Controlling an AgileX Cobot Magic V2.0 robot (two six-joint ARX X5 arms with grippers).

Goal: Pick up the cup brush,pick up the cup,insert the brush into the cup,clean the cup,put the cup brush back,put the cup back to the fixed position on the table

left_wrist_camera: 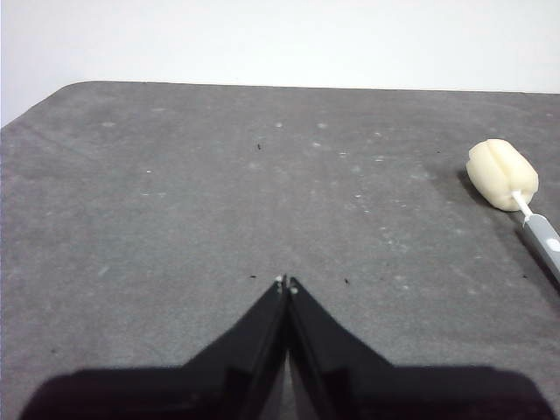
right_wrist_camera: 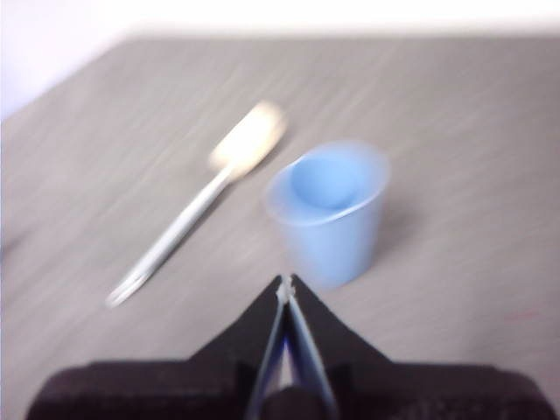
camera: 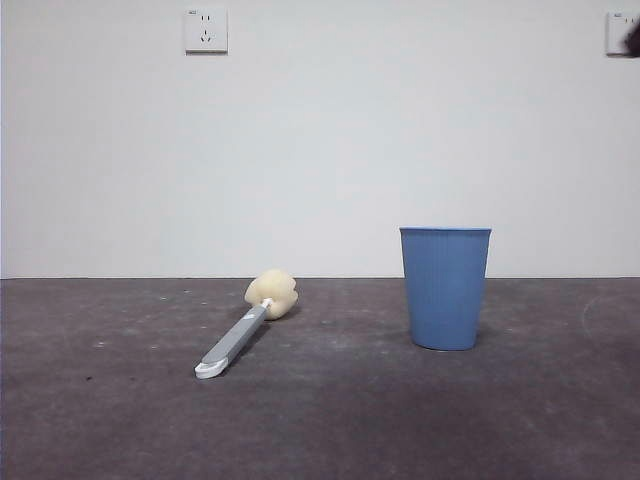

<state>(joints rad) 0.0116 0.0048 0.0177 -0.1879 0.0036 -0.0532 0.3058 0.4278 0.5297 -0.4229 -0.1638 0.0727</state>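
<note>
The cup brush (camera: 243, 327) lies flat on the table (camera: 100, 420), left of centre, its cream sponge head toward the wall and its white tip toward me. The light blue cup (camera: 445, 288) stands upright to its right. In the left wrist view my left gripper (left_wrist_camera: 285, 282) is shut and empty above bare table, with the cup brush (left_wrist_camera: 507, 184) off to one side. The right wrist view is blurred: my right gripper (right_wrist_camera: 286, 282) is shut and empty, high above the cup (right_wrist_camera: 330, 213) and cup brush (right_wrist_camera: 197, 206). A black arm tip (camera: 632, 38) shows at the top right corner.
A white wall rises behind the table's far edge, carrying a socket (camera: 205, 30) at upper left and another (camera: 618, 33) at upper right. A rounded table corner (left_wrist_camera: 61, 92) shows in the left wrist view.
</note>
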